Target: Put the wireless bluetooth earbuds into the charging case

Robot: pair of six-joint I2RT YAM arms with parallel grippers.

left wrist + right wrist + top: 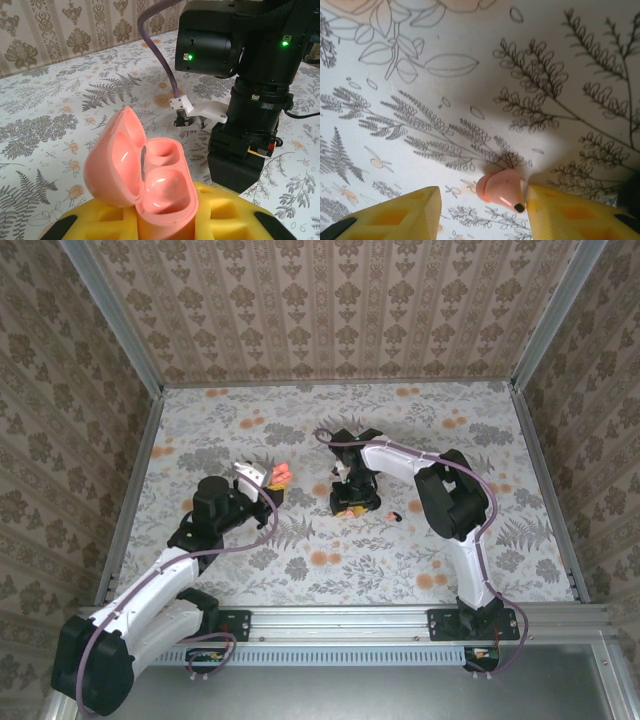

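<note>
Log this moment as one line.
left gripper: shut on case | case: open, empty | right gripper: open, astride earbud on table

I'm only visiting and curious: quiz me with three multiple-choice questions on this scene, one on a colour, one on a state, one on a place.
1. What colour is the charging case? A blue; B pink; C green.
2. Its lid is: A open; B shut; C missing.
3. Where is the earbud? A in the case; B on the table, between the fingers of the right gripper; C in a bowl.
Answers: B, the shell is salmon-pink; A, the lid stands swung back beside two empty wells; B, it lies on the flowered table between yellow fingers.
</note>
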